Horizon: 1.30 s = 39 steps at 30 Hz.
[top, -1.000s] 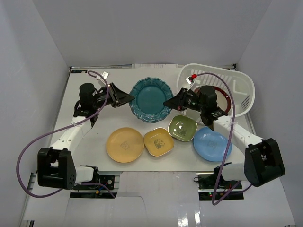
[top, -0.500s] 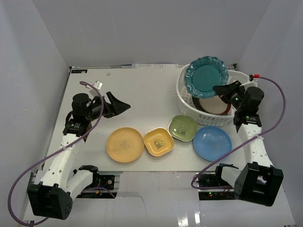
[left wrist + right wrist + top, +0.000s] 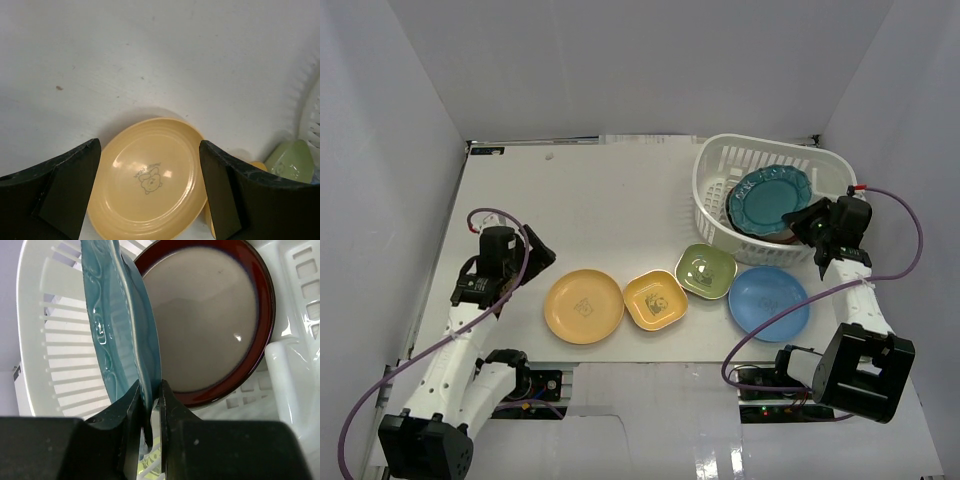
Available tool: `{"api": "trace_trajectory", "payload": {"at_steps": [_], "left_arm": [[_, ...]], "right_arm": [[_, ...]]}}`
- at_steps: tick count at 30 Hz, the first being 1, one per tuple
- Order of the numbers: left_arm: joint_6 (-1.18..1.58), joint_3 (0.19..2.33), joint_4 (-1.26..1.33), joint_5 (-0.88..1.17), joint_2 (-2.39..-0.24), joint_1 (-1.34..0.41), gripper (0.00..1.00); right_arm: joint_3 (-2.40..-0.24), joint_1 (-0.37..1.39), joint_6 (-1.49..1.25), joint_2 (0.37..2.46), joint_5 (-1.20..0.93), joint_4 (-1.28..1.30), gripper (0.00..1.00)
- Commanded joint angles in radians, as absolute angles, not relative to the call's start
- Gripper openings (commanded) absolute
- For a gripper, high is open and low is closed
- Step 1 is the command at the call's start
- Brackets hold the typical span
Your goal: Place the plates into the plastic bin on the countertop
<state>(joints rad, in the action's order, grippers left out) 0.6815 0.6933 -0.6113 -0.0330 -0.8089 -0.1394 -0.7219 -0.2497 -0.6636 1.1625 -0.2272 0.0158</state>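
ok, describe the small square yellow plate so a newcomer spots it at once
Start at the white plastic bin, far right of the countertop. Four loose plates lie in a row along the near side; the small square yellow plate is second from the left, between the round yellow plate and the green plate. It alone is yellow with squared corners.

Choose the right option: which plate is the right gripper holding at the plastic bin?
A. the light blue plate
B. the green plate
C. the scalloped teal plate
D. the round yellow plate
C: the right wrist view shows the right gripper pinched on the rim of the scalloped teal plate, held on edge above the brown-rimmed plate that lies in the plastic bin.
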Motion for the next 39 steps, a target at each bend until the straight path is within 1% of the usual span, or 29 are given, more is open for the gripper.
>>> {"api": "trace_trajectory", "payload": {"at_steps": [1, 4, 5, 6, 7, 10, 11, 12, 16, 20, 24, 26, 27, 29, 30, 31, 32, 33, 35, 36, 37, 39], "left_arm": [[0.750, 0.692, -0.732, -0.201, -0.825, -0.141, 0.90], [0.765, 0.692, -0.739, -0.183, -0.839, -0.141, 0.90], [0.772, 0.681, -0.738, -0.172, -0.847, -0.141, 0.90], [0.776, 0.673, -0.739, -0.148, -0.853, -0.141, 0.89], [0.779, 0.667, -0.739, -0.137, -0.870, -0.141, 0.88], [0.784, 0.673, -0.759, -0.132, -0.916, -0.141, 0.85], [0.784, 0.676, -0.762, -0.135, -0.949, -0.141, 0.85], [0.776, 0.684, -0.770, -0.133, -0.966, -0.141, 0.84], [0.759, 0.689, -0.773, -0.118, -1.031, -0.141, 0.83], [0.749, 0.692, -0.772, -0.121, -1.081, -0.141, 0.81], [0.744, 0.693, -0.772, -0.118, -1.121, -0.141, 0.80], [0.742, 0.692, -0.770, -0.115, -1.137, -0.144, 0.80], [0.741, 0.692, -0.772, -0.117, -1.141, -0.146, 0.79], [0.739, 0.692, -0.772, -0.115, -1.158, -0.153, 0.78], [0.739, 0.692, -0.772, -0.115, -1.164, -0.156, 0.77], [0.739, 0.692, -0.772, -0.115, -1.172, -0.163, 0.77], [0.738, 0.693, -0.770, -0.114, -1.189, -0.166, 0.76], [0.736, 0.693, -0.772, -0.112, -1.196, -0.169, 0.75], [0.735, 0.693, -0.770, -0.103, -1.215, -0.176, 0.72], [0.729, 0.692, -0.766, -0.098, -1.218, -0.179, 0.68], [0.726, 0.690, -0.761, -0.088, -1.221, -0.184, 0.63], [0.719, 0.689, -0.753, -0.080, -1.232, -0.187, 0.56]], "right_arm": [[-0.739, -0.256, -0.672, 1.146, -0.210, -0.153, 0.13], [-0.727, -0.256, -0.658, 1.152, -0.186, -0.150, 0.22], [-0.726, -0.256, -0.641, 1.154, -0.167, -0.137, 0.35], [-0.726, -0.256, -0.629, 1.158, -0.160, -0.129, 0.44], [-0.733, -0.256, -0.620, 1.166, -0.158, -0.121, 0.60], [-0.755, -0.256, -0.575, 1.169, -0.124, -0.065, 0.80], [-0.762, -0.256, -0.569, 1.166, -0.101, -0.049, 0.92], [-0.765, -0.256, -0.557, 1.160, -0.091, -0.043, 0.97], [-0.787, -0.245, -0.528, 1.105, -0.046, -0.018, 0.90], [-0.833, -0.195, -0.471, 1.058, 0.032, 0.030, 0.90], [-0.905, -0.124, -0.404, 1.077, -0.021, 0.116, 0.90], [-0.904, -0.100, -0.402, 1.060, -0.008, 0.144, 0.90], [-0.881, -0.057, -0.403, 1.004, -0.005, 0.124, 0.90], [-0.832, -0.006, -0.402, 0.945, -0.020, 0.098, 0.96], [-0.825, 0.079, -0.385, 0.898, -0.031, 0.110, 0.97], [-0.821, 0.124, -0.377, 0.878, -0.034, 0.127, 1.00], [-0.810, 0.168, -0.368, 0.858, -0.026, 0.171, 1.00], [-0.801, 0.267, -0.354, 0.818, -0.009, 0.198, 0.96], [-0.741, 0.360, -0.357, 0.775, 0.062, 0.253, 0.92], [-0.715, 0.436, -0.365, 0.729, 0.081, 0.268, 0.90], [-0.689, 0.472, -0.394, 0.707, 0.095, 0.284, 0.86], [-0.602, 0.558, -0.434, 0.654, 0.118, 0.311, 0.84]]}}
